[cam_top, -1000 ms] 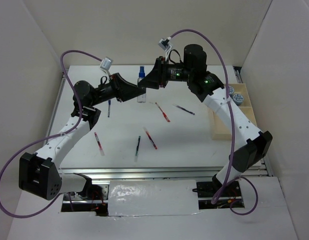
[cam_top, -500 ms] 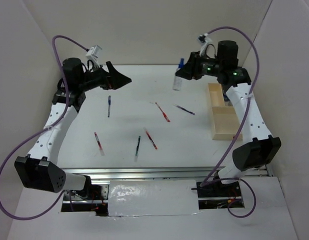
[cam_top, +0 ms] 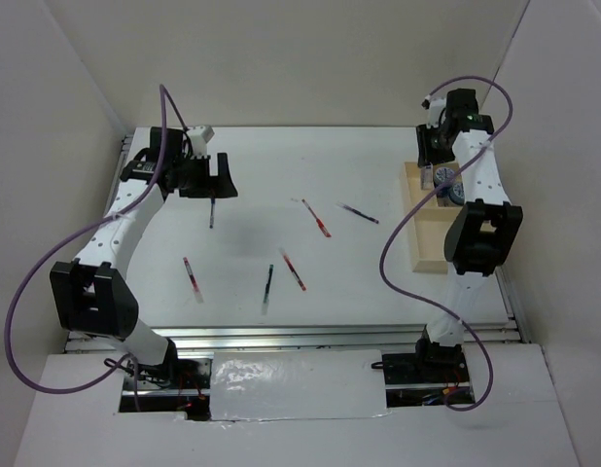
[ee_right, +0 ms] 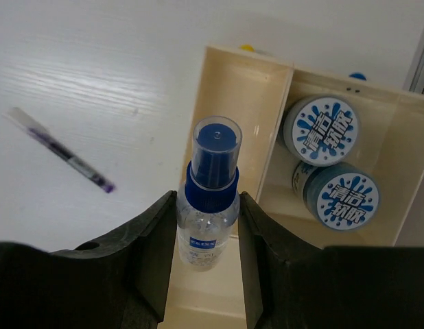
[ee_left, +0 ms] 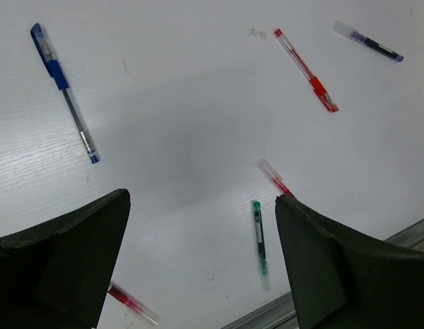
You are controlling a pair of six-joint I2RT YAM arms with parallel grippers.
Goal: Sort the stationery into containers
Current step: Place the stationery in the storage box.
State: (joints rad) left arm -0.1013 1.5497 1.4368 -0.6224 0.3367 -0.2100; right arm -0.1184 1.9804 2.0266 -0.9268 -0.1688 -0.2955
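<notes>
My right gripper (ee_right: 207, 226) is shut on a small clear bottle (ee_right: 208, 205) with a blue cap. It holds the bottle upright over the left compartment of the beige tray (ee_right: 279, 110). Two blue-and-white tubs (ee_right: 320, 130) (ee_right: 339, 195) lie in the compartment to its right. In the top view this gripper (cam_top: 439, 161) hangs over the tray's far end (cam_top: 432, 248). My left gripper (cam_top: 215, 185) is open and empty above the table's back left. Several pens lie loose: a blue one (ee_left: 64, 89), a red one (ee_left: 304, 68), a purple one (ee_left: 368, 41), a green one (ee_left: 258, 236).
Two more red pens lie nearer the front (cam_top: 294, 269) (cam_top: 192, 279). The tray stands against the right edge of the white table. White walls close in the back and both sides. A metal rail (cam_top: 310, 334) runs along the front edge.
The left gripper opened, let the bottle go and swung back to the left. The right arm carried the bottle from the table's back middle to above the tray.
</notes>
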